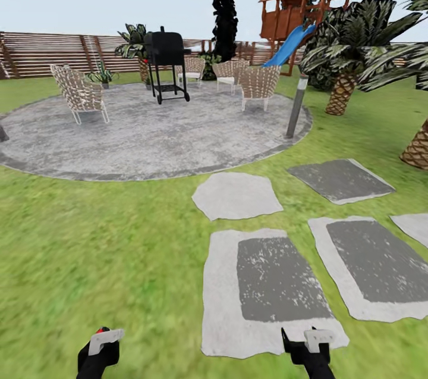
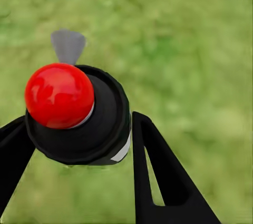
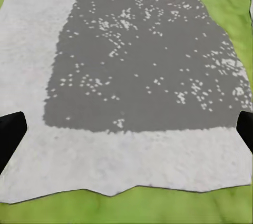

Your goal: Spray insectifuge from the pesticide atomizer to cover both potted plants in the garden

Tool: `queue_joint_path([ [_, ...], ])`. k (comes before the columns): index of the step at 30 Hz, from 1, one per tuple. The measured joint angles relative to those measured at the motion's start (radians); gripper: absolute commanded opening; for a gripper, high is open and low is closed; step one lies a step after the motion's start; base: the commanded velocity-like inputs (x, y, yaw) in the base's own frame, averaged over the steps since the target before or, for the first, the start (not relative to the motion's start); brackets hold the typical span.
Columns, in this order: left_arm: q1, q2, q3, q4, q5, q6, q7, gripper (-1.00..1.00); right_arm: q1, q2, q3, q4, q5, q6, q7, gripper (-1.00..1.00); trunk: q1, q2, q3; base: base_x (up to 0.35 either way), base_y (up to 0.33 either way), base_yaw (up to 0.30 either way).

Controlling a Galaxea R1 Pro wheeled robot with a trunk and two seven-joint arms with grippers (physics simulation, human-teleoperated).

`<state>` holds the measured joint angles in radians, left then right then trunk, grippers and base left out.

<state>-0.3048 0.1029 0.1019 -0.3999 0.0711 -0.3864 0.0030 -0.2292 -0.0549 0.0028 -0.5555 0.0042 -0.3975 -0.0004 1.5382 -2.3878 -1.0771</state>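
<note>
Black jaws, left (image 1: 102,344): mine, clenched on the pesticide atomizer (image 2: 79,113), which sits between the two fingers (image 2: 161,174). End-on it is a round black spray head with a glossy red ball on top, a sliver of white at its side and a small grey wedge beyond it; blurred green turf lies behind.

Black jaws, right (image 1: 306,346): released, holding nothing, the finger tips (image 3: 10,134) wide apart over a stepping stone (image 3: 137,76).

Stepping stone, near (image 1: 267,284): roughly rectangular slab, pale rough border, dark grey speckled centre, ragged near edge. A like slab (image 1: 368,266) lies beside it, and a darker one (image 1: 342,179) further off.

Stone, irregular (image 1: 238,194): pale grey, flat, rounded outline.

Lawn (image 1: 89,236): mottled green grass.

Patio (image 1: 148,129): round, mottled grey paving with a darker rim.

Bollard lamp (image 1: 296,106): slim grey post at the patio's edge.

Chairs (image 1: 80,96): woven lattice shells on thin pale legs, several around the patio.

Grill (image 1: 166,58): black, boxy, on a stand.

Palm (image 1: 345,87): scaly brown trunk, drooping fronds.

Fence (image 1: 35,55): brown horizontal slats.

Play tower (image 1: 309,4): reddish wood, pitched roof, blue slide (image 1: 288,46).
</note>
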Motion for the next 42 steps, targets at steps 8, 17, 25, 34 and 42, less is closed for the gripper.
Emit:
queue_joint_path([
  [8, 0.000, 0.000, 0.000, 0.002, 0.000, 0.000, 0.000, -1.00, 0.000, 0.000, 0.000, 0.000, 0.000, 0.000, 0.002, 1.00, 0.000, 0.000, 0.005, 0.339, 0.000, 0.260],
  [17, 0.000, -0.002, 0.001, 0.003, -0.001, 0.000, 0.000, -1.00, 0.000, 0.000, 0.000, 0.000, 0.000, 0.000, 0.001, 1.00, 0.000, 0.000, 0.007, 0.339, 0.000, 0.081],
  [25, 0.000, 0.000, 0.001, 0.003, -0.001, 0.000, 0.000, -1.00, 0.000, 0.000, 0.000, 0.000, 0.000, 0.000, 0.001, 1.00, 0.000, 0.000, 0.007, 0.339, 0.000, 0.001],
  [34, 0.000, -0.002, 0.000, 0.004, -0.002, -0.001, 0.000, -1.00, 0.000, 0.000, 0.000, 0.001, 0.000, 0.000, -0.001, 1.00, 0.000, 0.000, 0.007, 0.339, 0.000, 0.000],
  [42, -0.001, -0.001, 0.000, 0.004, -0.003, -0.002, 0.000, -1.00, 0.000, 0.000, 0.000, 0.001, 0.000, 0.000, 0.000, 1.00, 0.000, 0.000, 0.007, 0.339, 0.000, 0.000],
])
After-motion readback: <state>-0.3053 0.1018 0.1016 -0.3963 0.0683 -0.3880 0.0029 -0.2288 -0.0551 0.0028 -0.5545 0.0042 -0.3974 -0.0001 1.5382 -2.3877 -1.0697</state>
